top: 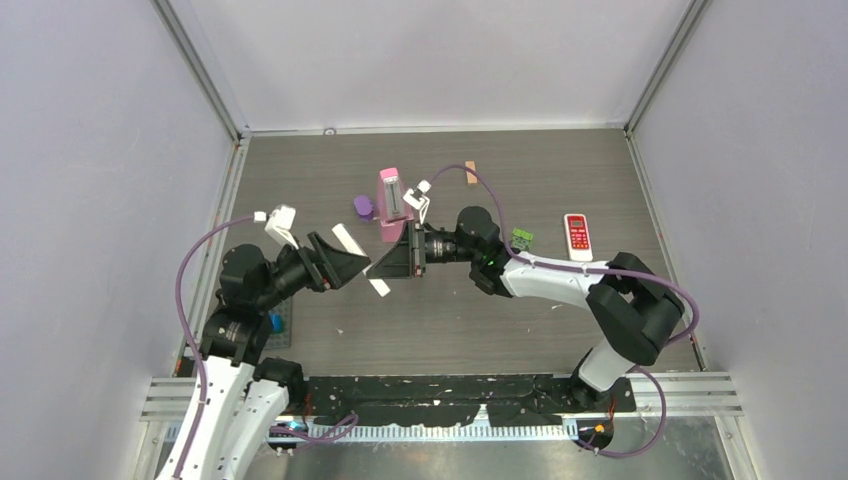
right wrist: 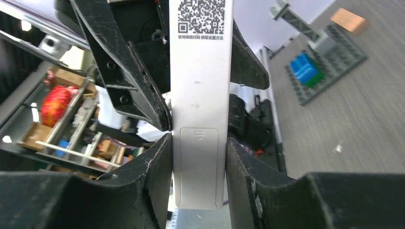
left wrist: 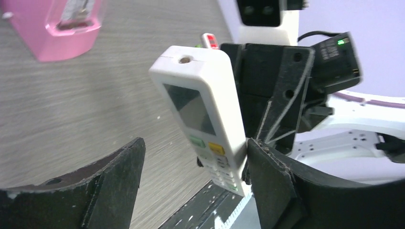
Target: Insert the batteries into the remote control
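The right end effector [right wrist: 198, 140] is clamped on the sides of the white remote control [right wrist: 200, 95], holding it in the air above the tabletop [top: 450, 330], between the two arms. The remote's back faces the right wrist camera, and the battery cover [right wrist: 199, 171] sits in place. The left end effector [left wrist: 196, 143] stands wide around the remote's button end: one finger is just beside its edge, the other well apart. A pink stand [top: 391, 203] lies behind them, and a red-and-white remote [top: 577, 236] lies off to the right
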You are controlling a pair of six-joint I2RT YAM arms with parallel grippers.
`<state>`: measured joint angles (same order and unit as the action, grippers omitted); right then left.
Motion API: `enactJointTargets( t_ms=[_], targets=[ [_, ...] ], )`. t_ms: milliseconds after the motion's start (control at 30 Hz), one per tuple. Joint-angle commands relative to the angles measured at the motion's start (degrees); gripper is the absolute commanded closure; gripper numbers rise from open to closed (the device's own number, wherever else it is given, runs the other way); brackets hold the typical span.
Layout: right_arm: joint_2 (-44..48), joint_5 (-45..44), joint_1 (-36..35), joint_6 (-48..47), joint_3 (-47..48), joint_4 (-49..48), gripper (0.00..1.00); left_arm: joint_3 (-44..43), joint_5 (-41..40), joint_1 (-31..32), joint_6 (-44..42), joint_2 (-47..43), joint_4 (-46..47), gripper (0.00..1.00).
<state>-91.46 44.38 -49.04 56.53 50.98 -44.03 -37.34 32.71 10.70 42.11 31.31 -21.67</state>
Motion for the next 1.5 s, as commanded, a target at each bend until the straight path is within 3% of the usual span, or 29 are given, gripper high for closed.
enactJointTargets(
  t_ms=[0, 200, 333, 400, 467, 500, 633, 733, 767, 900, 1000, 1133, 1267, 1467],
  targets=[
    [-0.99, 4.38, -0.44, 14.80, 0.14, -22.71, 0.84, -0.86, 1.50, -0.33, 7.11, 0.19, 11.24, 0.27],
    [-2.73, 3.95, -0.44, 19.56, 0.13, -27.54, 0.84, 4.63, 3.65, -0.33, 16.74, 0.61, 23.53, 0.46],
    [-3.51, 3.45, -0.45, 19.72, -0.26, -27.81, 0.81, 6.41, 4.07, -0.33, 18.93, 1.50, 27.80, 0.70],
    [-3.54, 2.96, -0.45, 18.76, -0.59, -26.76, 0.75, 6.77, 3.98, -0.33, 18.16, 2.19, 27.70, 0.85],
    [-2.57, 1.49, -0.38, 16.28, -1.07, -23.18, 0.63, 6.87, 3.67, -0.32, 16.85, 3.09, 26.52, 0.98],
    [-2.14, 0.88, -0.33, 13.42, -1.19, -18.30, 0.53, 6.74, 3.13, -0.33, 15.73, 3.33, 25.10, 1.00],
    [1.80, -6.46, 0.66, 2.26, -1.07, 0.30, 0.21, 4.21, -2.10, -0.33, 8.10, 3.93, 13.44, 1.00],
    [6.03, -14.58, 1.68, -5.87, -0.54, 15.25, 0.08, 1.67, -10.86, -0.28, 2.97, 4.19, 2.57, 1.00],
    [7.00, -21.04, 2.22, -7.07, 0.04, 24.69, 0.03, 0.94, -14.08, -0.32, 1.92, 4.63, -0.43, 1.00],
    [12.41, -43.13, 2.71, -12.32, 1.66, 49.31, 0.04, -0.58, -26.00, -0.33, 0.86, 10.40, -9.92, 1.00],
    [17.07, -54.96, 2.72, -14.95, 1.79, 58.98, 0.05, -0.87, -29.17, -0.25, 0.12, 19.75, -11.94, 0.95],
    [22.99, -72.95, 2.72, -16.15, 2.26, 74.00, 0.05, -1.53, -30.96, 0.03, 0.52, 30.01, -9.88, 0.98],
    [31.66, -80.52, 2.73, -16.61, 0.03, 78.84, 0.05, -2.11, -33.99, 0.88, 1.66, 37.52, -6.80, 0.94],
    [42.54, -82.64, 2.90, -16.29, -3.29, 82.64, 0.05, -3.44, -36.62, 1.85, 2.74, 45.38, -5.07, 0.85]
  ],
)
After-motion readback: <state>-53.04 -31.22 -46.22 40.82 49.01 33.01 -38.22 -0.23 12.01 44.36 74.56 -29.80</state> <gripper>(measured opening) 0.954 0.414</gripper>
